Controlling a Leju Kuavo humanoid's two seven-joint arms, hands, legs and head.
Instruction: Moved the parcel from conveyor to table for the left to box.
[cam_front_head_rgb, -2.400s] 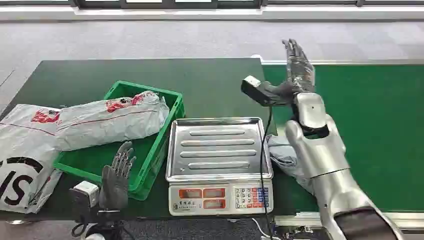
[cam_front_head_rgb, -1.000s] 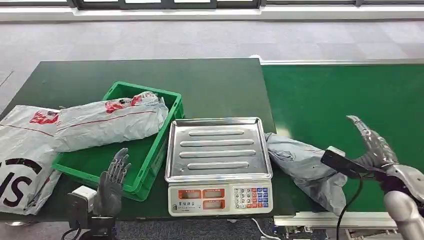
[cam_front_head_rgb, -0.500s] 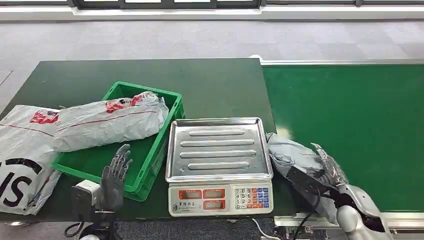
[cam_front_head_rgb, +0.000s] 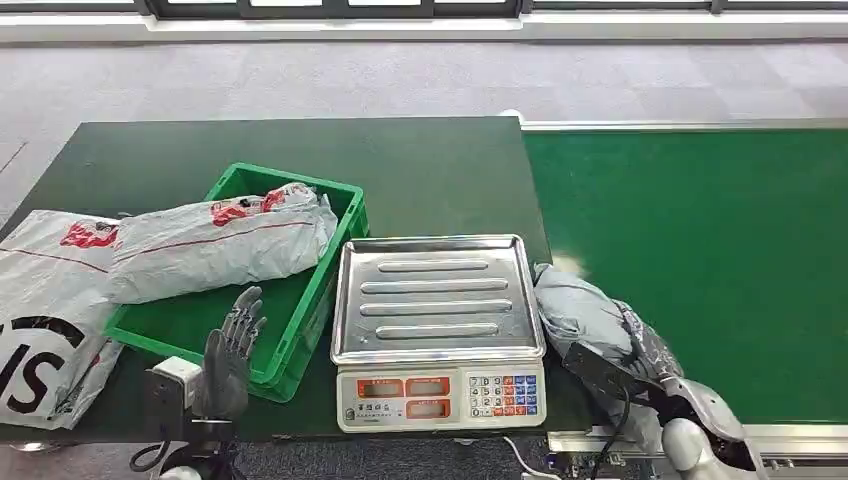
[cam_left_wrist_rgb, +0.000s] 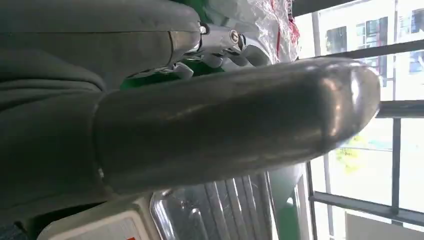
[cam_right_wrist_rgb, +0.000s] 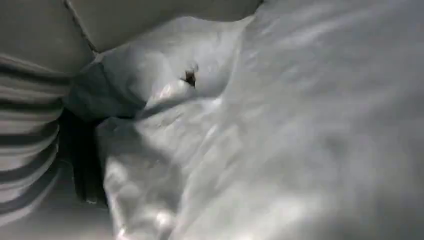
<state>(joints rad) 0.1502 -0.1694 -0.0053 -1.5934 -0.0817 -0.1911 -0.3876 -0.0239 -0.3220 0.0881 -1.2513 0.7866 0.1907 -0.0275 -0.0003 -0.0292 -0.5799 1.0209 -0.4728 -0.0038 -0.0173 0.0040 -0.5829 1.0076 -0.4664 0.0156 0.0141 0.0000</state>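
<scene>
A crumpled grey parcel (cam_front_head_rgb: 583, 312) lies at the near edge of the green conveyor (cam_front_head_rgb: 700, 220), right beside the scale. My right hand (cam_front_head_rgb: 655, 355) lies on its near end with fingers draped over it; whether they grip is unclear. In the right wrist view the grey parcel (cam_right_wrist_rgb: 300, 125) sits tight against the palm, with the thumb (cam_right_wrist_rgb: 150, 20) beside it. My left hand (cam_front_head_rgb: 230, 350) is raised, fingers spread and empty, in front of the green crate (cam_front_head_rgb: 340, 262). In the left wrist view the left hand (cam_left_wrist_rgb: 225, 125) holds nothing.
A steel-topped scale (cam_front_head_rgb: 437, 300) stands between crate and conveyor on the dark green table (cam_front_head_rgb: 420, 170). A white parcel with red print (cam_front_head_rgb: 220, 245) lies across the crate. Another white bag (cam_front_head_rgb: 45, 300) hangs over the table's left edge.
My right arm swung from high over the conveyor's far side down to the near edge, and the hand settled onto the grey parcel. The left hand barely moved.
</scene>
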